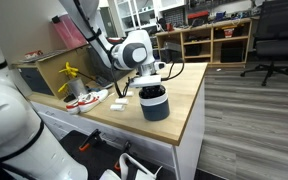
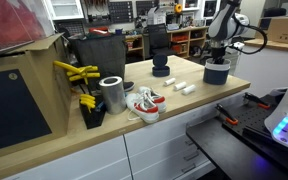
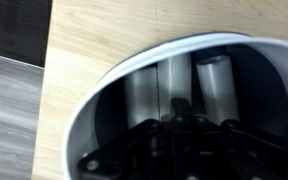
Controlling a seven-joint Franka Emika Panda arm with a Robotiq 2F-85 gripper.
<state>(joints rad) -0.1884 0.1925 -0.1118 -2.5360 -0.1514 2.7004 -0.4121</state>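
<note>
A grasp is being made inside the dark cup (image 1: 155,106), which is standing upright near one end of the bench (image 1: 187,98), close to its long edge. In both exterior views the arm (image 1: 134,50) is being shown directly above the cup (image 2: 217,72), with the jaws lowered into its mouth. In the wrist view the white rim of the cup (image 3: 134,58) is being shown from above, and several pale cylinders (image 3: 210,82) are standing upright against its inner wall. The jaws are being held pressed together low in the cup, just in front of the middle cylinder (image 3: 170,85). Whether that cylinder is actually being pinched cannot be told, because the tips are lost in shadow.

The step in hand is judged to be the closing of a grip on something within the cup. The next move is judged to call for a straight, vertical lift, so that the rim is not being caught and the cup is not being tipped or dragged toward the bench edge. The shoe (image 2: 144,103) and the metal can (image 2: 112,93) are sitting side by side, toward the opposite end.
</note>
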